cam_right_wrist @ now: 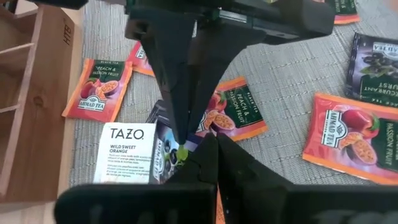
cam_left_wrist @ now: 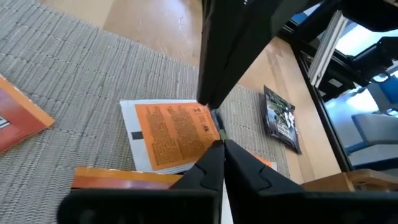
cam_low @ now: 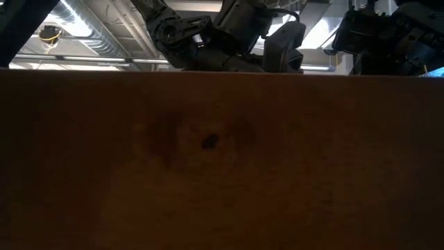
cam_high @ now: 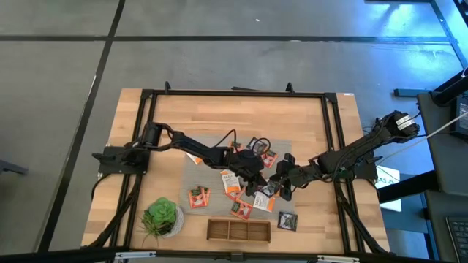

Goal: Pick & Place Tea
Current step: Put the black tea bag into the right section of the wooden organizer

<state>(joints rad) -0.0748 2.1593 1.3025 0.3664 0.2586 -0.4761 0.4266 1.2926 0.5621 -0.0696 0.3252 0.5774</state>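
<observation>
Several small tea sachets, orange, white-and-orange and black, lie flat on a grey mat at the table's middle. My left gripper reaches in from the left and my right gripper from the right. Both are shut, slant steeply toward each other, and stand almost tip to tip over the same cluster. In the right wrist view the left gripper comes down beside a white TAZO sachet and a dark-printed sachet. In the left wrist view the right gripper stands over an orange-and-white sachet. My left gripper comes in at a slant with its shut fingertips at the dark-printed sachet's edge. I cannot tell whether it is pinched or only touched. My right gripper's shut fingertips are over the orange-and-white sachet. I cannot tell whether they pinch it.
A wooden tray with three compartments stands at the near edge, and its wall fills most of the low view. A green potted plant is near-left. One black sachet lies off the mat on bare wood near-right.
</observation>
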